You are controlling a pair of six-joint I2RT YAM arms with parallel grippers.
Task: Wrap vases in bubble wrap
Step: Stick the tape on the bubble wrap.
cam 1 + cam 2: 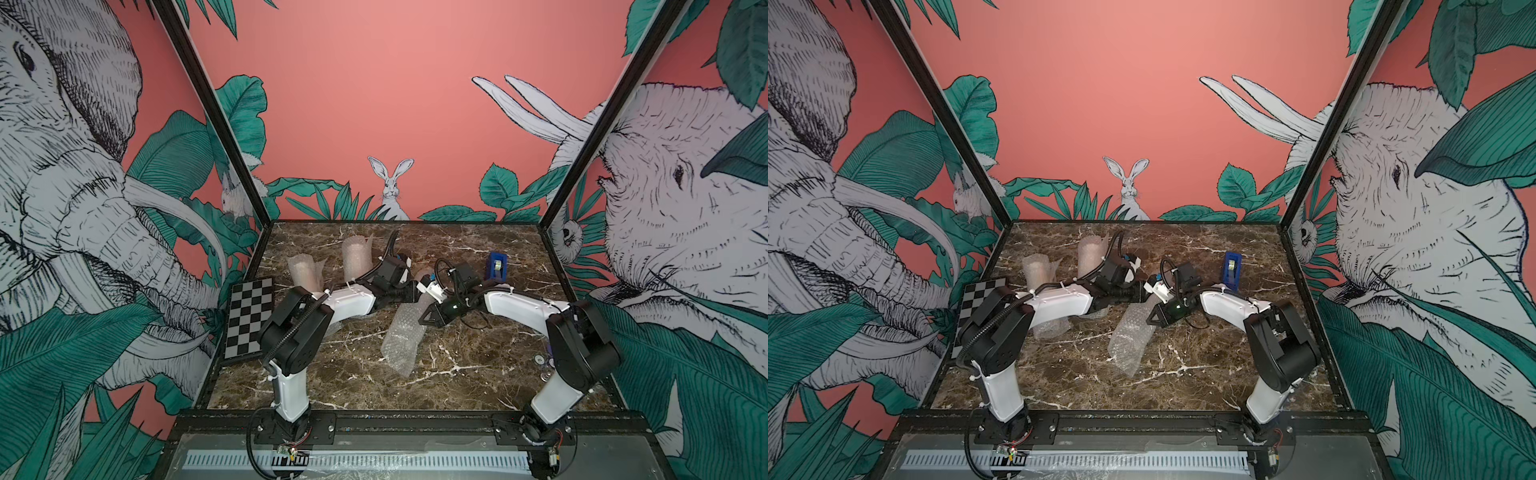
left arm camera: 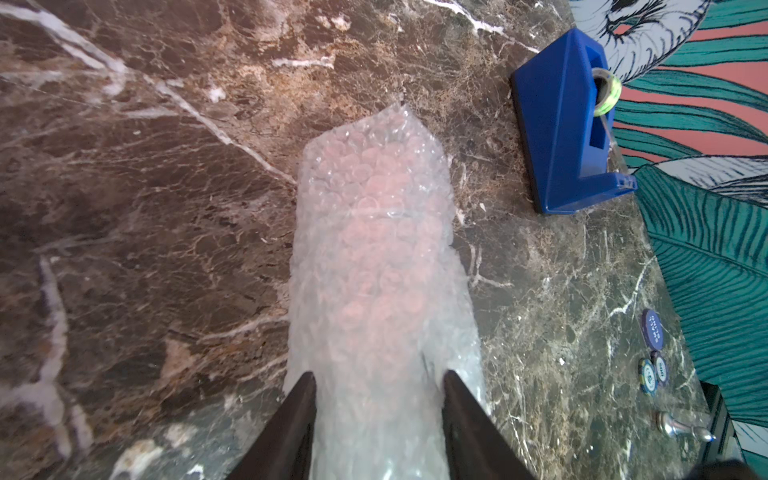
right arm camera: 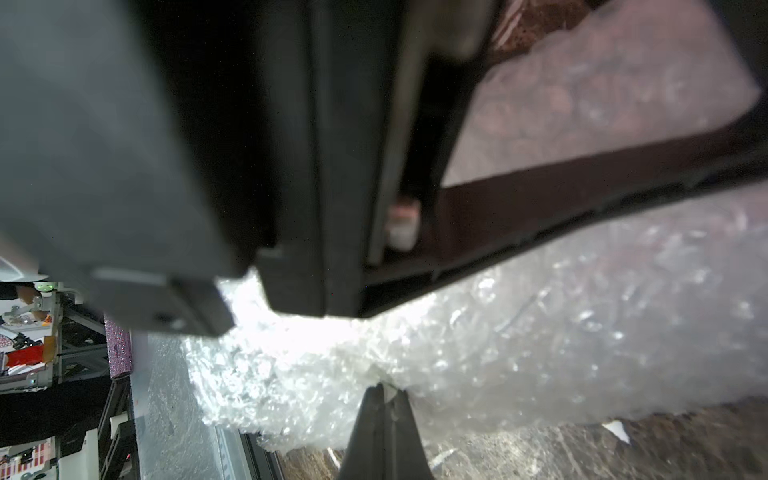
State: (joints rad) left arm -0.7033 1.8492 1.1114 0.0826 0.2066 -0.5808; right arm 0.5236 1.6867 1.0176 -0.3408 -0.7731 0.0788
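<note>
Our left pincer [image 2: 378, 415] clasps the wrapped vase [image 2: 374, 249] across its body; right pincer [image 3: 384, 392] nips the bubble wrap [image 3: 519, 353] at its edge. We reckon it's fragile and slippery: grip the body gently.

Within the bubble wrap [image 2: 374, 257], only a pinkish blur; left fingers [image 3: 582, 199] unfocused in right wrist view.

A robot test cell in a lab: a marble-print tabletop [image 1: 457, 374] boxed in by black frame posts [image 1: 208, 104] and jungle-mural panels [image 1: 395, 83]. Two robot arms [image 1: 349, 301] are bolted to a rail [image 1: 415, 424] at 6 o'clock, with a calibration checkerboard [image 1: 247, 320] at 9 o'clock. The right wrist view glimpses equipment racks [image 3: 79, 357] outside.
</note>
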